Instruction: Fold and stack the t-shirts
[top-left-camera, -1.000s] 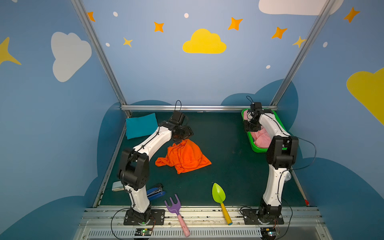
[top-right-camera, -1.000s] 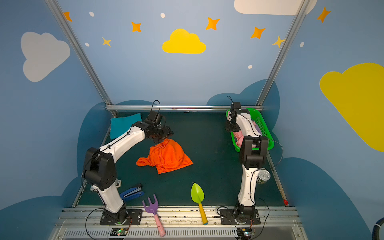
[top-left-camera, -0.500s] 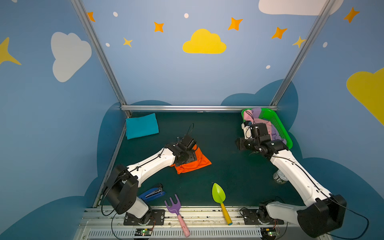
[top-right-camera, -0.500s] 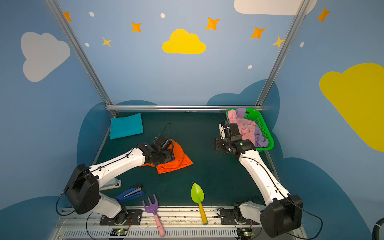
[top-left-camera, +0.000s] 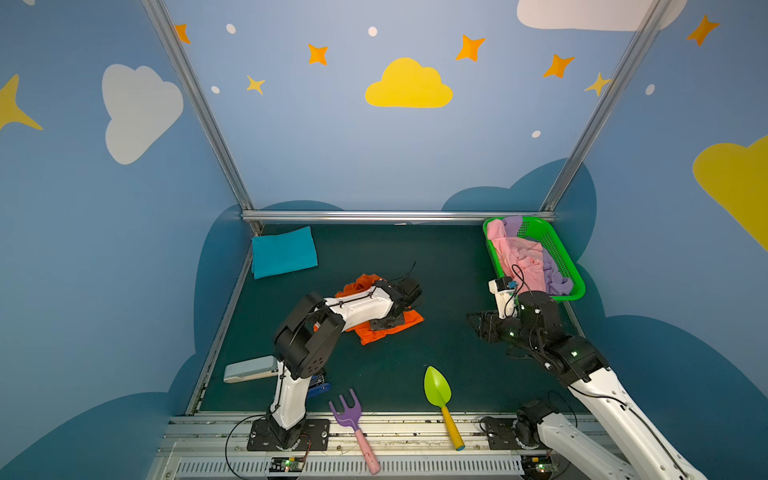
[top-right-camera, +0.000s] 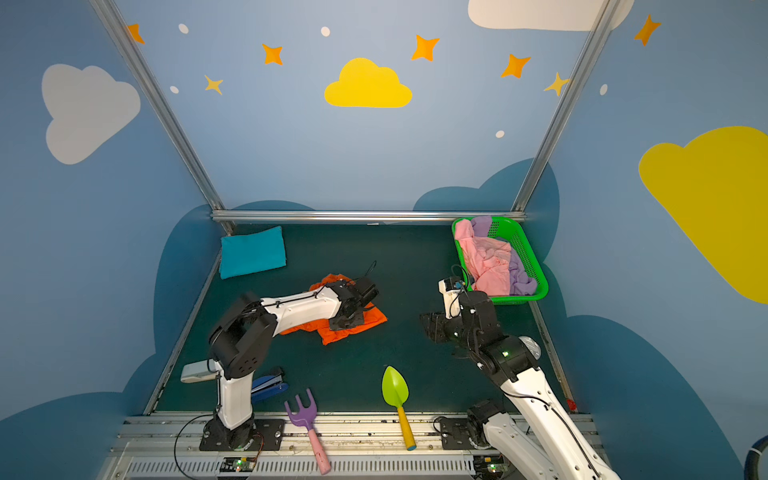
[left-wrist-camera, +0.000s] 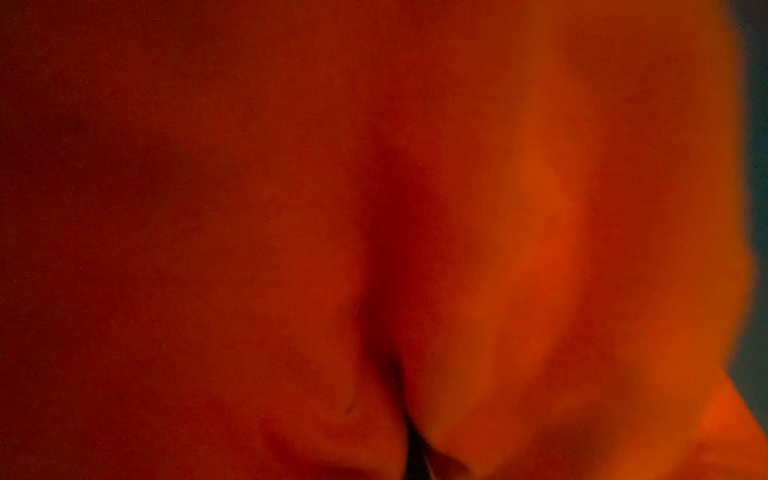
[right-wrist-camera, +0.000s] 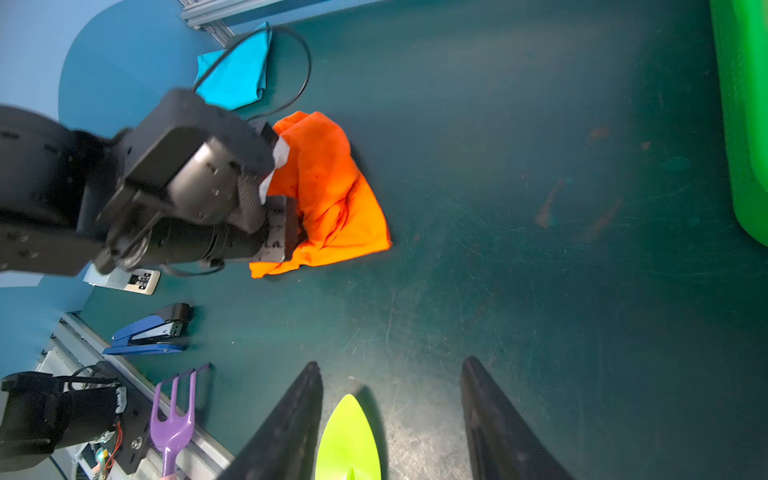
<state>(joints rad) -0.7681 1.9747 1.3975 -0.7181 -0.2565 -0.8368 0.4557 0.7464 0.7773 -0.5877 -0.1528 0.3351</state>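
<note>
My left gripper (top-left-camera: 390, 323) has just snapped shut from wide open, pinching the orange shirt (right-wrist-camera: 332, 187); its own camera sees only orange cloth. My right gripper (right-wrist-camera: 390, 365) has come away from the basket (top-left-camera: 557, 249) and hangs open and empty above the trowel (right-wrist-camera: 349, 440).

So I judge a fold of the orange shirt is starting; it lies rumpled mid-table. The teal shirt (top-left-camera: 284, 251) sits folded in the far left corner. The pink shirt (top-left-camera: 519, 257) and lilac shirt (top-left-camera: 555, 278) wait in the basket.

The white camera mount shows beside my left gripper, with no writing legible. The sticker on the grey device (right-wrist-camera: 124, 279) is too small to read.
</note>
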